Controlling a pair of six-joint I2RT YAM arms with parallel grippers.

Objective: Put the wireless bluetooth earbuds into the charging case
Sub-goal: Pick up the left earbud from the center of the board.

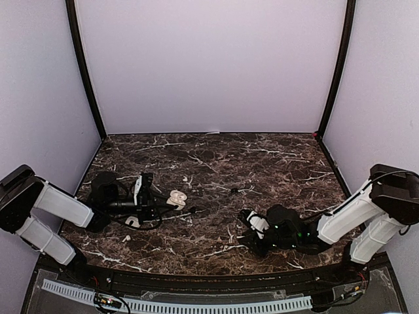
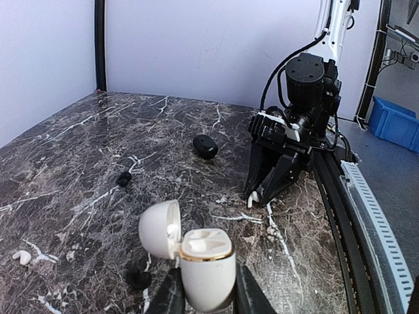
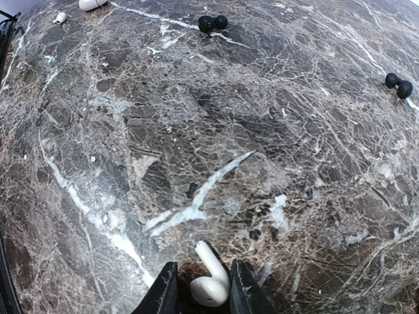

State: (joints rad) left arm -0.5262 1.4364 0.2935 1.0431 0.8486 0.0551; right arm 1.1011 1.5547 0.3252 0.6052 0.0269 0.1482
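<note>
Our right gripper pinches a white earbud on the marble; we should lift gently, stem downward, toward the open case.

The charging case in the left gripper is glossy white plastic, gold-rimmed; the white earbud at the right gripper likewise glossy; tabletop polished, veined, marble-look.

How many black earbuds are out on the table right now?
2 tiny black plastic earbuds: one lies at the top of the right wrist view, the other near its right edge. More may be hidden.
</note>
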